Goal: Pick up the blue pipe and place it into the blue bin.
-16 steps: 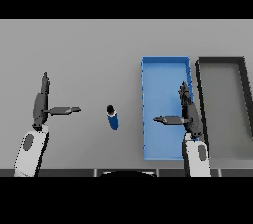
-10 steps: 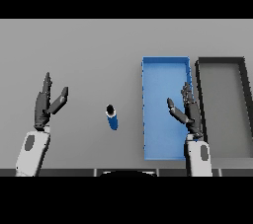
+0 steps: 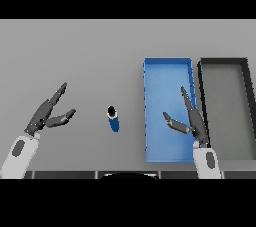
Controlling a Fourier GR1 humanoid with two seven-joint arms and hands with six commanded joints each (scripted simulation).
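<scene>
Two robot hands are showing over the grey worktop point(image 3: 90, 51), and neither is touching anything. The left robot hand point(image 3: 47, 115) is hovering at the left side, well apart from the blue pipe point(image 3: 114, 119), with its fingers stretched out straight toward the upper right and its thumb sticking out below them, so it is spread apart and holding nothing. The right robot hand point(image 3: 192, 120) is hanging over the right-hand part of the blue bin point(image 3: 166, 63), fingers extended and pointing up the picture, thumb splayed out to the left over the bin's floor; it too is spread apart and carrying nothing. The blue pipe is standing upright on the bare worktop between the two robot hands, just left of the blue bin's left wall and outside it, with its dark open end facing up. Just beside the blue bin on its right, a dark grey bin point(image 3: 223, 62) is sitting with its long side running parallel.
</scene>
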